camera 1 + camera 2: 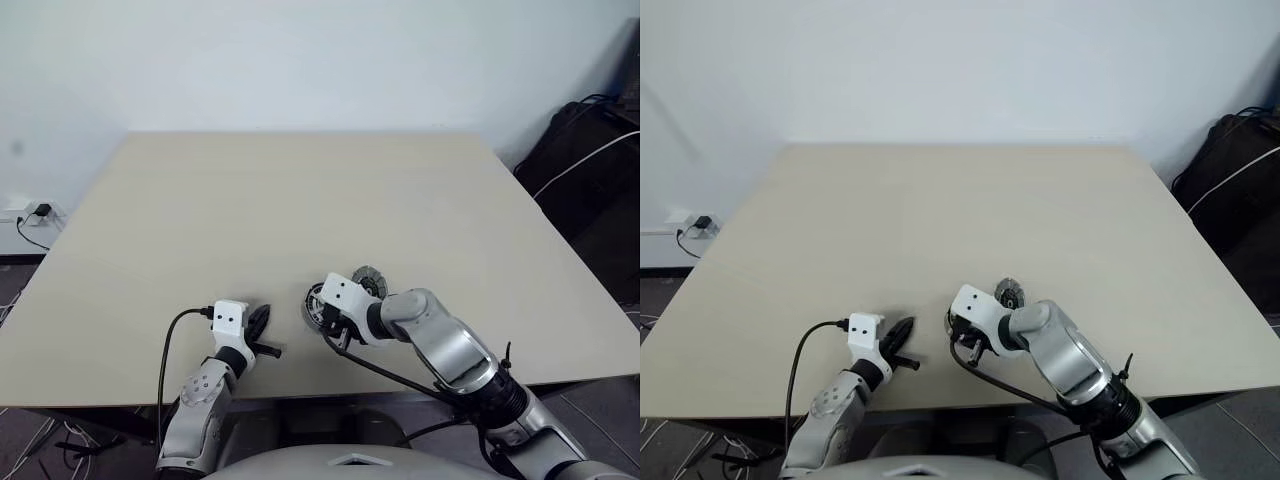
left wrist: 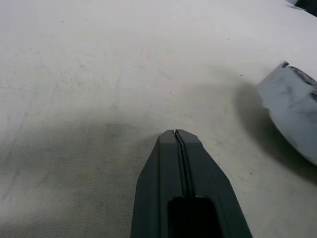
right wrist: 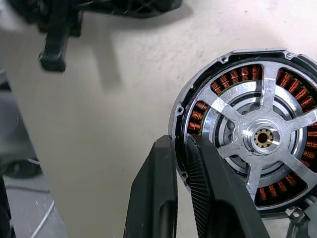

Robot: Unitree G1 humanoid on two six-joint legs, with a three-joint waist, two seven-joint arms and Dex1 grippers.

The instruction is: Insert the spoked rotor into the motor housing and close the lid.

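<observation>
Here the right gripper (image 3: 181,148) pinches the rim of the motor housing (image 3: 247,129) between nearly closed fingers.
One finger sits outside the silver rim, the other inside on the copper-orange coils, with the spoked rotor (image 3: 262,136) seated in the housing. The housing lies near the table's (image 1: 300,200) front edge. The left gripper (image 1: 258,322), jaws fully closed and empty, rests low over the table just beside it.

Left end effector (image 2: 181,148) closed, empty.
</observation>
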